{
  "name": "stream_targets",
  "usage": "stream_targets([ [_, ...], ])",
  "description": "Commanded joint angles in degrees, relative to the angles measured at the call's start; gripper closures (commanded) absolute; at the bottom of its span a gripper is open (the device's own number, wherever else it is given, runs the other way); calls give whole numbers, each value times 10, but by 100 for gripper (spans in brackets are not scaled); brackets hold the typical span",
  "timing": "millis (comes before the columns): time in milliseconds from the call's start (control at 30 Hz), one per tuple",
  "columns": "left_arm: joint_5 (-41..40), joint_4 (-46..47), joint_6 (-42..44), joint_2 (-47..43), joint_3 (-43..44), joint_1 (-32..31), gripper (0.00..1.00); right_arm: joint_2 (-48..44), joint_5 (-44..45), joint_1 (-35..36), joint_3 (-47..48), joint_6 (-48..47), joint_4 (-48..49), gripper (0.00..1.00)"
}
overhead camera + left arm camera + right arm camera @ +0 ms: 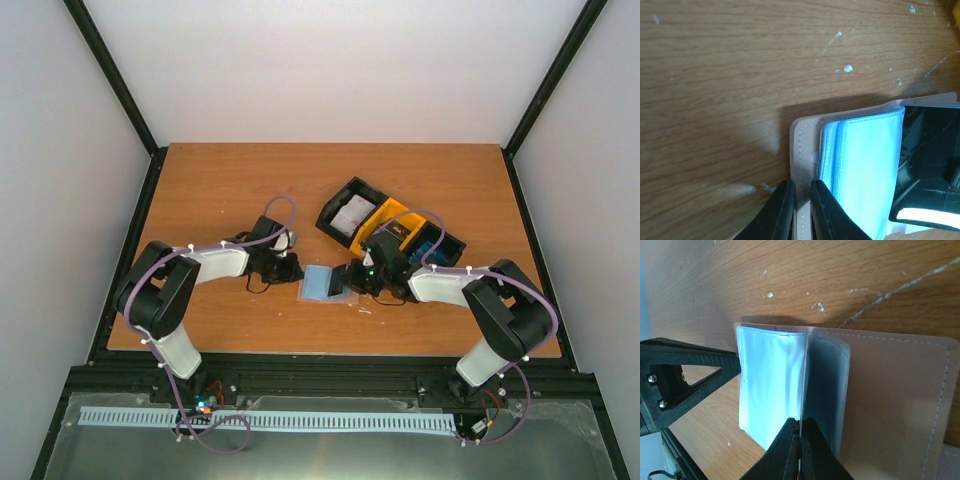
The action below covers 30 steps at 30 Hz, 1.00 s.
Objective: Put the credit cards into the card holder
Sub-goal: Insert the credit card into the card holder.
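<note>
card holder (322, 283): open on the table (230, 190), between both grippers
left gripper (801, 206): part open around its tan cover's edge
right gripper (800, 444): pinching one clear sleeve (826, 390)

A robotics lab test cell: white wall panels (340, 70) and black frame rails (112, 78) enclose a wooden table (225, 185)

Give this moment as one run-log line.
left fingers: part open around card holder cover | right fingers: shut on sleeve | credit cards: in bins
</note>
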Motion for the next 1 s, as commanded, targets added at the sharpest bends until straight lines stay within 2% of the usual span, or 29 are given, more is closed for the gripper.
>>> stream_targets([
  [0, -19, -31, -8, 21, 9, -4, 89, 12, -19, 3, -12, 0, 12, 97],
  [300, -16, -30, -11, 25, 9, -4, 91, 32, -50, 3, -16, -9, 46, 97],
  [667, -23, -36, -14, 29, 11, -4, 92, 8, -45, 3, -37, -56, 71, 96],
  [967, -55, -39, -23, 3, 9, -4, 92, -6, -23, 3, -19, -109, 10, 96],
])
